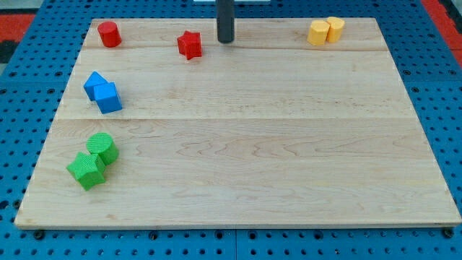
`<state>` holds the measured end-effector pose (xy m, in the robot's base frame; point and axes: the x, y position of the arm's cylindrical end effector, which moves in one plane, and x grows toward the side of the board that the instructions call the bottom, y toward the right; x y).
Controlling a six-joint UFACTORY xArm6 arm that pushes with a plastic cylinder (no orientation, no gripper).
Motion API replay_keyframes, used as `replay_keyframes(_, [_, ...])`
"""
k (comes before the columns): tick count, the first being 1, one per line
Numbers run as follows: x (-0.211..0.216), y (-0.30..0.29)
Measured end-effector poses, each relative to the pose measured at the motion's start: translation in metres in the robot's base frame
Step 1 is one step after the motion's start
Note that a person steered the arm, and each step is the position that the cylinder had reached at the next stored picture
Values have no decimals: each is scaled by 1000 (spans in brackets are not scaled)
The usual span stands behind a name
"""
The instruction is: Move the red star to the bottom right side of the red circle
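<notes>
Green blocks (94,160) lowest; red star (190,45) lies flat, my tip (226,40) just right, holding nothing.

Pale wooden board (289,144) rests on a blue pegboard surface (433,72) under even light

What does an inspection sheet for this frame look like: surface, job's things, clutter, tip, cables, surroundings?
Surface: wooden board, pale planks, lying flat.
Job's things: red star near the view's top, left of centre; red circle in the top left corner, well apart from the star.
Clutter: two blue blocks touching at the left edge; green circle and green star touching at the lower left; two yellow blocks touching at the top right.
Tip: my tip is just right of the red star, not touching it.
Cables: nothing seen.
Surroundings: blue pegboard around the board; a red patch in the top right corner.
</notes>
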<state>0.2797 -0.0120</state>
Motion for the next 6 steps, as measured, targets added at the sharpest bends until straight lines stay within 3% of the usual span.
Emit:
replay_keyframes(1, [3,-62])
replay_keyframes(2, [-20,-97])
replay_keyframes(3, [-41,-70])
replay_keyframes(4, [-40,-133])
replay_keyframes(5, [-38,-144])
replay_keyframes(6, [-38,-107])
